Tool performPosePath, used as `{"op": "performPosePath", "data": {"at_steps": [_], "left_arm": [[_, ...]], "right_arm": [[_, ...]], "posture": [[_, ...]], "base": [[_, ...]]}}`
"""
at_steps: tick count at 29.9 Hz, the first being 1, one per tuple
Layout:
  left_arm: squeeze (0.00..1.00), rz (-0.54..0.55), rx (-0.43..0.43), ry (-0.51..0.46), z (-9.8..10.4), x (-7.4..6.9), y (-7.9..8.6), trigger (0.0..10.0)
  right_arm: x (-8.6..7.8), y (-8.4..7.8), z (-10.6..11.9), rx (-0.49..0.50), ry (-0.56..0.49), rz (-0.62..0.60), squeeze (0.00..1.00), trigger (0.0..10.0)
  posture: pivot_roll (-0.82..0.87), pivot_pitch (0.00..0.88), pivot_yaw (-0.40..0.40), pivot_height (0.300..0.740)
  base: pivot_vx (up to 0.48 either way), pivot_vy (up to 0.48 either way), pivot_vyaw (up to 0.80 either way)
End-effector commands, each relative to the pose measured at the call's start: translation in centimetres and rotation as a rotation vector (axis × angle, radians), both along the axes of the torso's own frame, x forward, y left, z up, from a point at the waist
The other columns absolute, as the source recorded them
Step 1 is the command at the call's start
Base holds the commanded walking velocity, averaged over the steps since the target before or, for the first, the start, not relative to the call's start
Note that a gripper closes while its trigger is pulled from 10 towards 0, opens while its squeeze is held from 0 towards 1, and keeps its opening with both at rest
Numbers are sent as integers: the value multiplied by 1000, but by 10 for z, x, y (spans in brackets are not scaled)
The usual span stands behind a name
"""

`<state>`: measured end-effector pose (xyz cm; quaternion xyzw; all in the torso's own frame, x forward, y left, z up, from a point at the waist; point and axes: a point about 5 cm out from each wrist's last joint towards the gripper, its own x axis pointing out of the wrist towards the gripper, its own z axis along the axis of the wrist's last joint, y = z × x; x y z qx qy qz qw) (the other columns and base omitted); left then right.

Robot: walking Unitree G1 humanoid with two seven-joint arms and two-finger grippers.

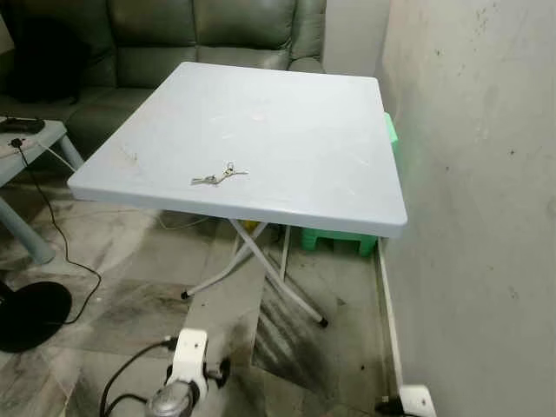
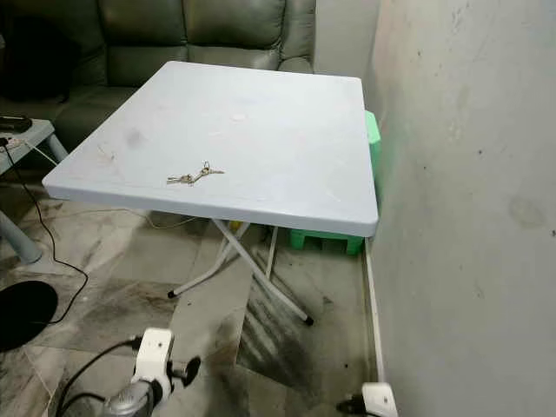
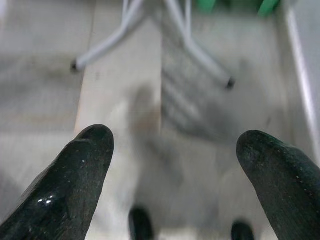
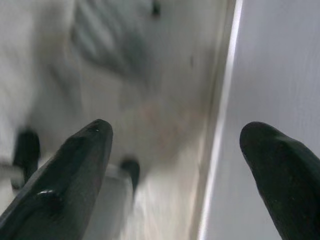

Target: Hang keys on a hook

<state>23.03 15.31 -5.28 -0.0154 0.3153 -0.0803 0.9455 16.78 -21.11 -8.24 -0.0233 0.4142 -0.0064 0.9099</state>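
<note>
A small bunch of silver keys (image 1: pixel 217 175) lies flat on the white folding table (image 1: pixel 287 113), close to its front edge and left of centre. Both arms hang low over the marble floor in front of the table. The left arm (image 1: pixel 184 372) shows at the bottom of the left eye view, and a white part of the right arm (image 1: pixel 415 400) sits by the wall. My left gripper (image 3: pixel 172 145) is open above the floor, with the table's legs ahead of it. My right gripper (image 4: pixel 175 140) is open beside the wall's skirting, holding nothing.
A plastered wall (image 1: pixel 486 217) runs close along the table's right side. A green plastic stool (image 1: pixel 339 239) stands under the table by the wall. A green sofa (image 1: pixel 174 35) is behind. At the left are a side table (image 1: pixel 35 139), a black cable and a round black base (image 1: pixel 30 314).
</note>
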Motion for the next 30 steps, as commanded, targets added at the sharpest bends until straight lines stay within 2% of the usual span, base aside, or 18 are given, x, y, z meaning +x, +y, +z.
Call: {"op": "performPosePath", "data": {"at_steps": [1,3,7,9,10,12,14,15,18,21,23,26,30], "left_arm": [[0,-6,-20,-84,12,13,-1,10000],[0,-14,-43,-189,26,26,-1,10000],[0,0,-47,-287,42,40,4,10000],[0,28,-75,-382,59,52,10,10000],[0,28,-75,-382,59,52,10,10000],[0,40,-80,-449,72,60,16,10000],[0,44,-83,-477,79,63,19,10000],[0,49,-78,-528,90,68,23,10000],[0,49,-89,-600,106,73,25,10000],[0,52,-92,-655,118,72,25,10000],[0,50,-107,-678,125,66,21,10000],[0,58,-137,-690,127,61,18,10000],[0,43,-157,-689,129,49,9,10000]], "right_arm": [[16,0,9,16,-88,-2,0,10000],[41,2,27,42,-237,17,0,10000],[64,6,47,64,-378,36,0,10000],[83,10,67,84,-498,68,0,10000],[83,10,67,84,-498,68,0,10000],[93,11,81,99,-574,72,0,10000],[98,11,88,89,-609,86,0,10000],[103,11,98,94,-656,93,0,10000],[109,12,113,101,-724,113,0,10000],[112,18,128,114,-785,142,0,10000],[111,25,141,133,-833,160,0,10000],[108,31,146,156,-855,155,0,10000],[98,46,151,208,-873,146,0,10000]], "posture": [[-52,0,-4,740],[-58,0,0,740],[-61,7,4,740],[-58,14,3,740],[-58,14,3,740],[-51,16,-2,740],[-51,16,-2,740],[-45,17,-7,740],[-42,17,-11,740],[-42,16,-11,740],[-43,14,-8,740],[-44,10,-6,740],[-41,3,-6,740]], "base": [[0,0,0],[0,0,0],[0,0,0],[0,0,0],[0,0,0],[0,0,0],[0,0,0],[0,0,0],[0,0,0],[0,0,0],[0,0,0],[0,0,0],[0,0,0]]}}
